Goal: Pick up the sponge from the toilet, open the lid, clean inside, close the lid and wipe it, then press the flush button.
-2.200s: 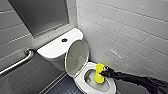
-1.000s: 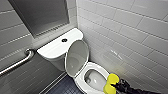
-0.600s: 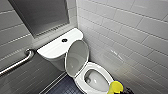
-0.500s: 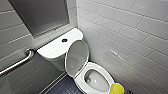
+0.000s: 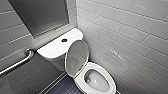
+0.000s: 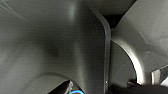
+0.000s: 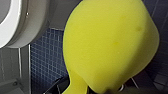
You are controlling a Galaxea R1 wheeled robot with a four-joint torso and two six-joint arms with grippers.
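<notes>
Your right gripper (image 7: 90, 88) has its fingers clenched on the bright yellow rounded sponge (image 7: 110, 45), near the white glossy ceramic toilet (image 7: 17, 25), above the dark blue tiled floor (image 7: 47, 58).

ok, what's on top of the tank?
Just the dark flush button in the white tank cover. The raised lid hides part of the cover's front edge.

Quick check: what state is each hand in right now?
Left hand: cannot be told.
Right hand: closed, holding the yellow sponge.
</notes>
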